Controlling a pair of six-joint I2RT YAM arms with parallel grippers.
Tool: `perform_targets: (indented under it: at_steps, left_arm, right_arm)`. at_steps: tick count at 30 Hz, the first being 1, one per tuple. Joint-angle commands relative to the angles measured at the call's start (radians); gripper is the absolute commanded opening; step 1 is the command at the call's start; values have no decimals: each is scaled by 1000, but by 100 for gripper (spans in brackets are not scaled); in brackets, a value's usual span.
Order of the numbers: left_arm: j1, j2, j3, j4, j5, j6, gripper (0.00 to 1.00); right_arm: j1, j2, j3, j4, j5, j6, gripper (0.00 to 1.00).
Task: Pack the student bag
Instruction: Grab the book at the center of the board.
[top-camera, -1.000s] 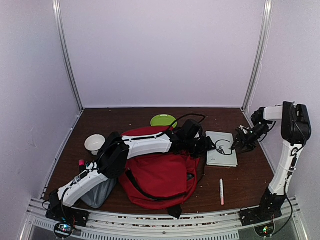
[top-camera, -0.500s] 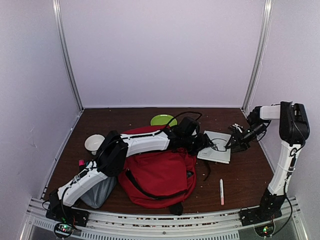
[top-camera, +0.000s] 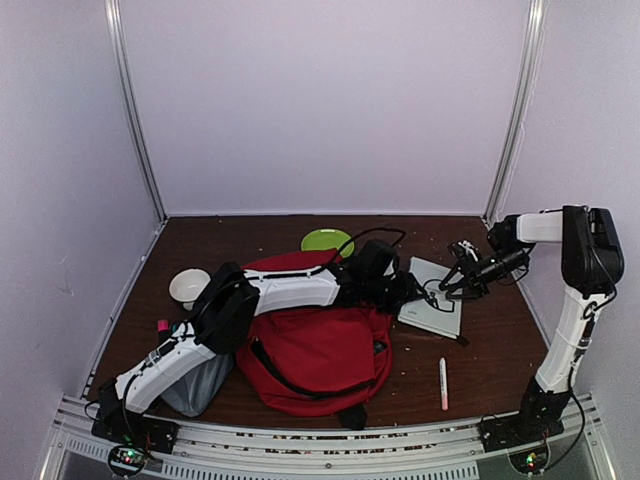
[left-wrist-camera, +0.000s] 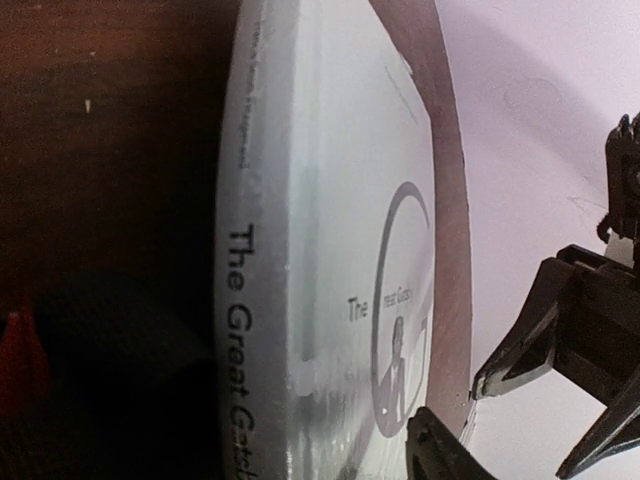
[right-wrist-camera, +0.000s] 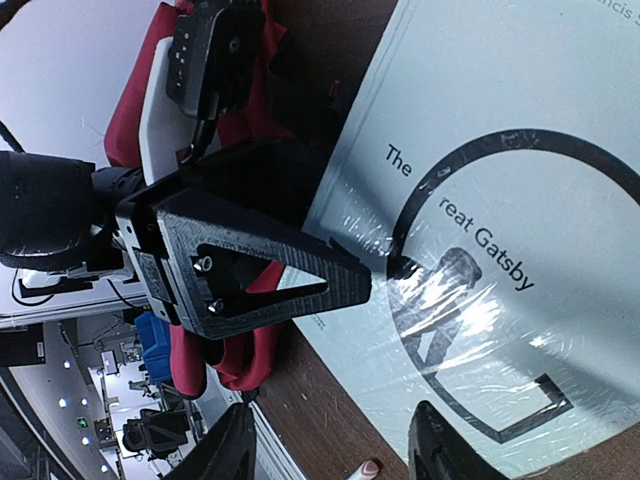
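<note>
L gripper (top-camera: 408, 293) part-open at spine side of Great Gatsby book (top-camera: 437, 313), can't tell if gripping; R gripper (top-camera: 455, 285) jaws apart, nothing seen between, tip by book's opp. edge.

Lab test booth: white walls (top-camera: 320, 100), aluminium frame rails (top-camera: 300, 455).

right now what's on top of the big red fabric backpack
The left arm's white and black forearm reaches over the far end of the red fabric backpack; a black strap crosses its front. What lies beneath the arm is hidden.
</note>
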Motion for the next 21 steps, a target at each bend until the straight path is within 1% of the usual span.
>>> perform_targets:
  at_steps: [1,4,5,6,8,10,14,15,17,20,21]
  left_arm:
    - [-6,-3,-31,54,41,1,50]
    - [-2,-39,-93,128,46,-36,42]
    - [0,-60,-137,170,46,-37,37]
    - [1,-82,-165,197,44,-34,34]
    - [4,-135,-224,235,45,-24,30]
    - [10,-184,-283,281,51,-20,24]
    - [16,-275,-402,405,74,-13,19]
    - [16,-295,-431,435,78,10,18]
    - [18,-322,-479,484,82,28,12]
    - [23,-327,-544,628,100,4,4]
    - [25,-323,-565,703,108,-32,1]
  right_arm:
    - [-4,-48,-25,59,40,36,53]
    - [-10,-73,-38,70,66,40,54]
    - [-13,-73,-38,64,71,36,54]
    - [-16,-73,-36,55,78,30,54]
    - [-25,-71,-39,45,100,19,54]
    - [-38,-69,-44,35,111,2,54]
    - [-81,-79,-26,-35,85,-58,55]
    - [-104,-88,-23,-50,71,-71,56]
    - [-133,-110,-25,-72,42,-93,59]
    - [-147,-120,-41,-75,29,-116,62]
    - [-146,-116,-46,-76,23,-125,63]
